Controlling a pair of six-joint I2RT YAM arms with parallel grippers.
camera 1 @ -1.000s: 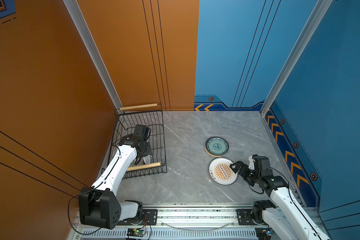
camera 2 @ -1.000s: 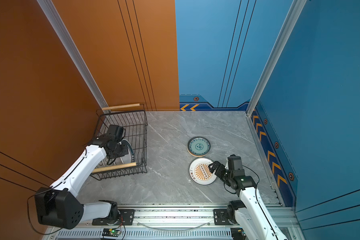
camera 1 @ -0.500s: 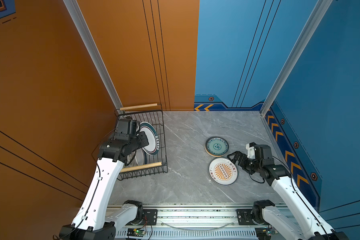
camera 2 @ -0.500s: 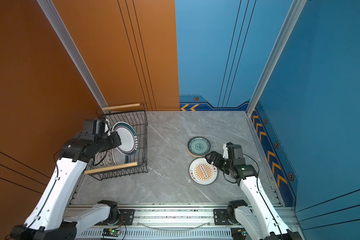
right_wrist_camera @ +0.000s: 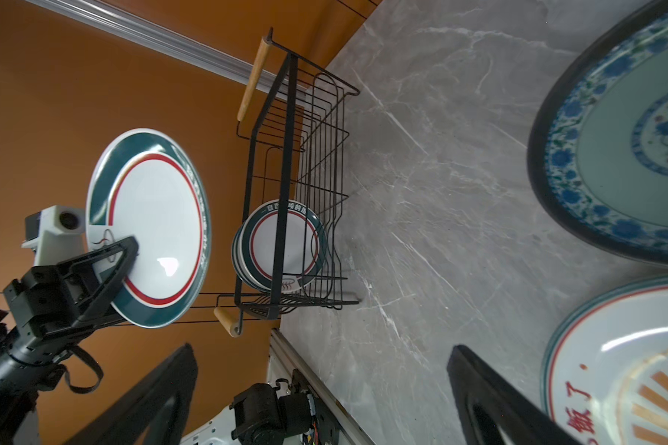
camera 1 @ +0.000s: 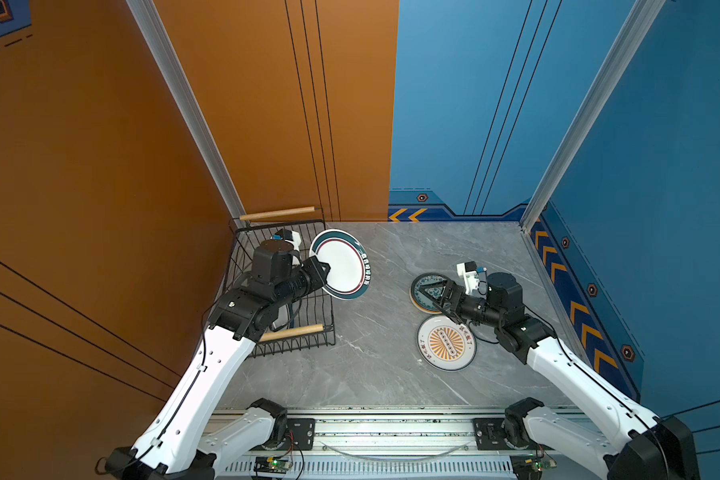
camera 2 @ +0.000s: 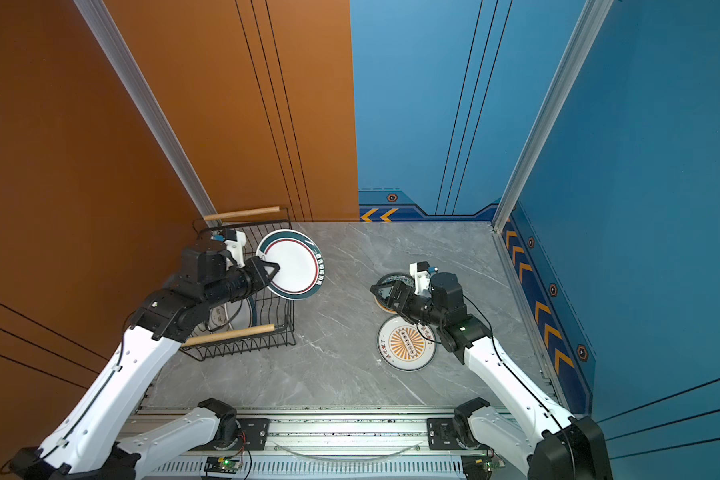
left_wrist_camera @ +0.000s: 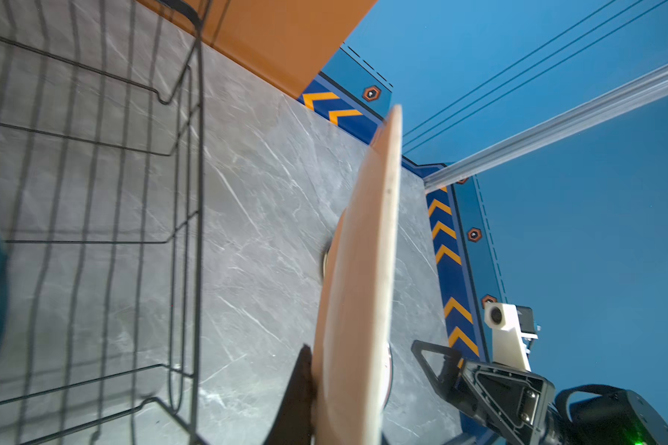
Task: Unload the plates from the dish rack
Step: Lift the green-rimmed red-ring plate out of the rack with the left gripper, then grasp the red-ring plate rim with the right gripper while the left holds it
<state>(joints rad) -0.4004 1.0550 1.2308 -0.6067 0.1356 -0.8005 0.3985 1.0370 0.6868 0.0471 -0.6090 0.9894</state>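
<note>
Cell surroundings.
Grey marbled bench [camera 1: 371, 374] sits between orange wall panels [camera 1: 100, 166] and blue wall panels [camera 1: 661, 166]; yellow chevron strip [camera 1: 579, 311] runs along the blue base; aluminium rail [camera 1: 391, 428] lies at the front edge, small board [camera 1: 273, 462] with green light just beside it.

You're in a robot lab cell: orange wall panels [camera 1: 100, 166], blue wall panels [camera 1: 661, 166], aluminium posts [camera 1: 578, 112], chevron trim [camera 1: 578, 316], marble-look tabletop [camera 1: 371, 365], mounting rail [camera 1: 391, 432].

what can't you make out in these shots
- Plates in the rack: in both top views the left arm covers them; in the right wrist view they overlap, count unclear.
- Teal plate: partly under the right gripper in both top views, cut off by the edge in the right wrist view.
- Held plate: edge-on in the left wrist view, face hidden.
</note>
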